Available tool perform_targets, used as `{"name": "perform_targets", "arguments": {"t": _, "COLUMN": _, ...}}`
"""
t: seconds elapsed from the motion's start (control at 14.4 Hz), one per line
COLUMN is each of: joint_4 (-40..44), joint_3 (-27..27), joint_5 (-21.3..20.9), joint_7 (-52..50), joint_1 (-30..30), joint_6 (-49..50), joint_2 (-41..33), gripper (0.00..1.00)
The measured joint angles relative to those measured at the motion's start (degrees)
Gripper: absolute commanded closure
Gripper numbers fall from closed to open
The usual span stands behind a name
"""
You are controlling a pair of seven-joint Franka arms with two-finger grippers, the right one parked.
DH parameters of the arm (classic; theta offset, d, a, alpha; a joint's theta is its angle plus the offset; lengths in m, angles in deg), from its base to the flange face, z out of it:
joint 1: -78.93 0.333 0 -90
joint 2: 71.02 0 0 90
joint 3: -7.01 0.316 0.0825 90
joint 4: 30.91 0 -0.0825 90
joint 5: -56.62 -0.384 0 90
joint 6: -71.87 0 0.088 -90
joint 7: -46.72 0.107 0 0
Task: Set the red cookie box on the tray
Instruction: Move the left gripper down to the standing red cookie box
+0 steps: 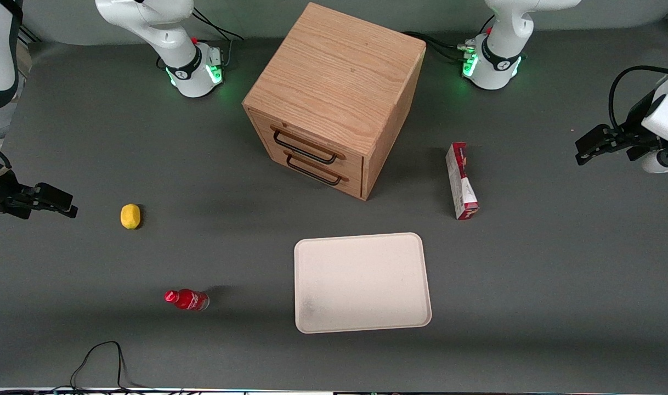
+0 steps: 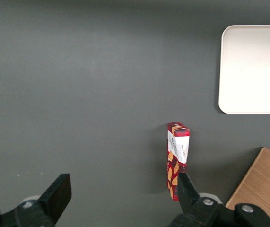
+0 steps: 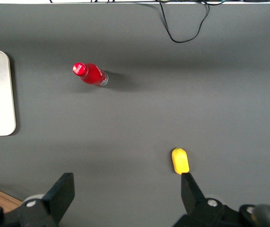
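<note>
I see the red cookie box (image 1: 462, 182) lying on the gray bench (image 1: 531, 274), all by itself. It sits beside the wooden drawer cabinet (image 1: 334, 99), toward my working arm's end of the bench, and the tray (image 1: 361, 282) is nearer to the front camera than the box is. The box and the tray are near each other but not touching, and the tray has nothing on it. I think the box is light, because it is thin cardboard. It should be stiff enough to pick up, but I think it could dent if I squeeze too hard, and its smooth printed sides might slip a little. It is long and slim, so I would take hold of it across its narrow width, near the middle of its length, so it does not tip down at one end. My end effector (image 1: 585, 149) hangs in the air at the working arm's end of the bench, well apart from the box. Its two fingers (image 2: 59, 191) are spread wide, wider than the box is thick, and they hold nothing and touch nothing. In the left wrist view the box (image 2: 178, 158) lies just past one fingertip, so it is not between the fingers yet. The box is not on the tray yet.
</note>
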Motion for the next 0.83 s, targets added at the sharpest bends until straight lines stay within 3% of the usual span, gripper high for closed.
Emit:
{"name": "perform_targets", "arguments": {"t": 0.42, "joint_4": 0.3, "joint_3": -0.01, "joint_5": 0.77, "joint_7": 0.16, "joint_1": 0.02, "joint_6": 0.72, "joint_2": 0.69, "gripper": 0.0}}
{"name": "perform_targets", "arguments": {"t": 0.69, "joint_4": -3.26, "joint_3": -0.79, "joint_5": 6.88, "joint_7": -5.95, "joint_1": 0.0, "joint_6": 2.59, "joint_2": 2.32, "gripper": 0.0}}
{"name": "perform_targets", "arguments": {"t": 0.83, "joint_4": -7.6, "joint_3": -2.85, "joint_5": 7.79, "joint_7": -12.08, "joint_1": -0.07, "joint_6": -0.82, "joint_2": 2.79, "gripper": 0.0}}
